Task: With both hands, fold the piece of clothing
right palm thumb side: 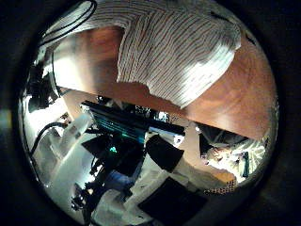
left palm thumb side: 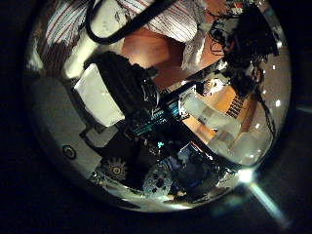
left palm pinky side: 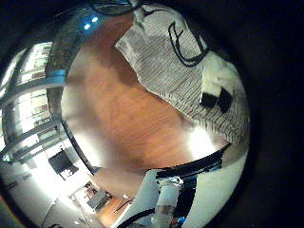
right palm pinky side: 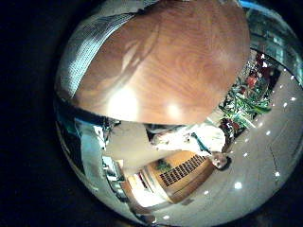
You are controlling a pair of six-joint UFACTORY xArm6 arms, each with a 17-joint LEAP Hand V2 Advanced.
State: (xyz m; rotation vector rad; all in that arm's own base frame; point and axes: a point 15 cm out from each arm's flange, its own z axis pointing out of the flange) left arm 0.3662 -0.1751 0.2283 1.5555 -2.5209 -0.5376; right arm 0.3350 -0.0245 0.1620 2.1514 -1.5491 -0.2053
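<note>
Close under the right palm, the robot's own black and white arm and body are showing past the table (right palm thumb side: 245,89) edge; the right hand is holding the garment. Beyond those parts one striped garment (right palm thumb side: 174,47) is held up over the wooden table, spread, with a corner hanging near the table's edge. Across the table from that garment, the left hand (left palm thumb side: 122,88) is showing white and black fingers stretched toward the cloth (left palm thumb side: 146,15) but apart from it, holding nothing.

Only one piece of clothing is showing, and two hands. Judging by its rumples, the cloth is looking light, soft and limp; it would probably be sagging and sliding on the smooth wood when lowered. Hems and corners nearest each hand seem the best places to pinch, one hand to each side.

Farther from the garment, bare table (left palm pinky side: 123,114) is stretching away.
</note>
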